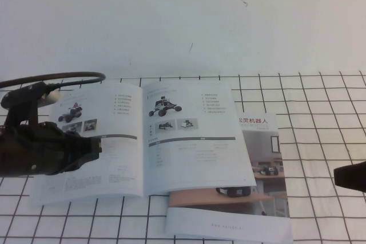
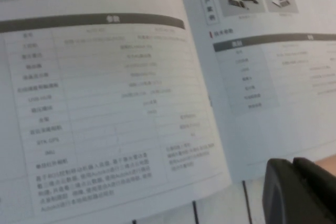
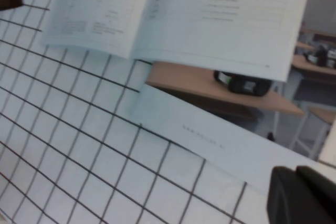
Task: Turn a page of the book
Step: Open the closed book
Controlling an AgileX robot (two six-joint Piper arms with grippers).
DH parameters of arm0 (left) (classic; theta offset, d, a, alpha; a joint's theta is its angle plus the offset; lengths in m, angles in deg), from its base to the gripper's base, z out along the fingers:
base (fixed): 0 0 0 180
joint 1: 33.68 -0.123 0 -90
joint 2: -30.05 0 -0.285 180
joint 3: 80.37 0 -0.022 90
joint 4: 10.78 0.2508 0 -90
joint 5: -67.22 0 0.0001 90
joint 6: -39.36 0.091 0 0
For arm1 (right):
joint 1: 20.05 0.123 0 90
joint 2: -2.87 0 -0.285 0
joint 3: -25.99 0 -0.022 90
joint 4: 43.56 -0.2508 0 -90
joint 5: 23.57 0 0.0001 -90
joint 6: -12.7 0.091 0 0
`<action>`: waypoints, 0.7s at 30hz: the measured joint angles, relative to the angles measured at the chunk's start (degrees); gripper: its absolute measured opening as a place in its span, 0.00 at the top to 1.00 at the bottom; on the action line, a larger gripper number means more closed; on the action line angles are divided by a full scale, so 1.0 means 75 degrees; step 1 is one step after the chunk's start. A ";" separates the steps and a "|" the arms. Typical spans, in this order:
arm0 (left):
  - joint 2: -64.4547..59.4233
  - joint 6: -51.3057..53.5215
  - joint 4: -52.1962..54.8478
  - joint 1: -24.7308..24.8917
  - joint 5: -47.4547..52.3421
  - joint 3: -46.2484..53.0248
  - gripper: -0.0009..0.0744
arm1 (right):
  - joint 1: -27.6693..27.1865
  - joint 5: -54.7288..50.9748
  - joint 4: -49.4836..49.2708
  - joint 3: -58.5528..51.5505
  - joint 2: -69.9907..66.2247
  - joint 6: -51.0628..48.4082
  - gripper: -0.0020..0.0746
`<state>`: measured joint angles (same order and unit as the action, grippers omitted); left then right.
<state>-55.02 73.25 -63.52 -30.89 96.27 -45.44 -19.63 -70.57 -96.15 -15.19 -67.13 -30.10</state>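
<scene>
Now the book (image 1: pixel 143 135) lies open on the gridded desk (image 1: pixel 320 101), overlapping a brochure (image 1: pixel 260 158); the left end effector (image 1: pixel 86 148) hovers above its left page, the right end effector (image 1: pixel 350 175) well apart; whether either is open or closed, I cannot tell.

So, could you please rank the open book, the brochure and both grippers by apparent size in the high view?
1. book
2. brochure, partly hidden under it
3. left gripper, nearer the camera
4. right gripper, mostly out of frame

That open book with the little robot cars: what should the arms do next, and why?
Probably bring the right gripper in from the table's right side toward the book's right-hand page. That page lies flat and untouched, while the left gripper sits over the left page.
</scene>
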 joint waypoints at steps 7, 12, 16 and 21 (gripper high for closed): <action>-0.1335 0.0832 -0.0803 0.0000 -0.0435 -0.0213 0.99 | 0.0782 0.0667 -0.1579 0.0271 -0.0667 -0.1500 0.84; -0.2295 0.1145 -0.0898 0.0000 -0.0075 -0.0674 0.99 | 0.1280 0.1366 -0.1723 0.0969 -0.1749 -0.1668 0.59; -0.2770 0.1165 -0.0916 0.0000 0.0275 -0.1002 0.99 | 0.1332 0.1557 -0.1780 0.1624 -0.2730 -0.1689 0.49; -0.3025 0.1192 -0.0930 0.0000 0.0329 -0.1067 0.99 | 0.1332 0.1608 -0.1815 0.2441 -0.3912 -0.1701 0.46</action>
<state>-77.71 82.19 -70.50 -30.89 98.73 -53.44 -9.64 -58.51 -109.77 3.12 -96.47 -42.85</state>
